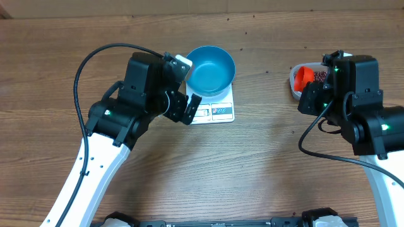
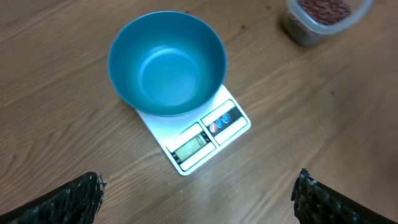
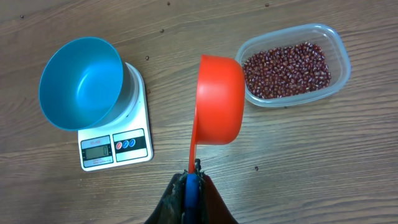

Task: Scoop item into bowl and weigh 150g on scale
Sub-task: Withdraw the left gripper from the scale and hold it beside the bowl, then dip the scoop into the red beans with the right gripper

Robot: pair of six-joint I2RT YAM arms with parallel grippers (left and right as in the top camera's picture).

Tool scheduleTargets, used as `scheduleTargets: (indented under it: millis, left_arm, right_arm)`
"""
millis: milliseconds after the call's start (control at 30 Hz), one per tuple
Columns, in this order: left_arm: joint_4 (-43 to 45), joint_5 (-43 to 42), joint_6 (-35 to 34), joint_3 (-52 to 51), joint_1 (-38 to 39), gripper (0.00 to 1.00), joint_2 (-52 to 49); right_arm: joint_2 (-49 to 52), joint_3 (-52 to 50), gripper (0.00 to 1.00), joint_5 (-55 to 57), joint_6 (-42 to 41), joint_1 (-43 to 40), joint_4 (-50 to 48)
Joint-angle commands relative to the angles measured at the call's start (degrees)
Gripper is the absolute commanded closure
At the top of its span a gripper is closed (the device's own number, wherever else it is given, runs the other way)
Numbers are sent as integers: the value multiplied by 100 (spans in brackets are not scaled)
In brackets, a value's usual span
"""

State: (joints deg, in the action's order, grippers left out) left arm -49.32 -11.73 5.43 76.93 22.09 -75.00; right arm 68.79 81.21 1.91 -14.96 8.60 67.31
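The blue bowl stands empty on the white scale. My left gripper hovers at the scale's left side, open wide with nothing between its fingers. The red-brown beans lie in a clear plastic tub at the right. My right gripper is shut on the blue-sleeved handle of an orange scoop. The scoop's cup is tipped on its side beside the tub's left end, and its inside is hidden.
The scale's display and buttons face the near edge of the wooden table. The tub sits right of the scale with bare wood between them. Black cables trail from both arms.
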Motion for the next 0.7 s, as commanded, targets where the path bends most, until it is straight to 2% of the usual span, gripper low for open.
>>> scheduleTargets:
  millis: [0,233,667]
  left_arm:
    - [-118,-472,501,332,-35,1,367]
    - [-498,90,350,352,-33,0,452]
    - [-531,101,-96,350,-33,1,450]
  right_arm:
    - [-31,136,96,59,7,-33,-26]
    - [-31,136,96,59,7,-33,-81]
    - [-31,136,96,57,4,-33,-109]
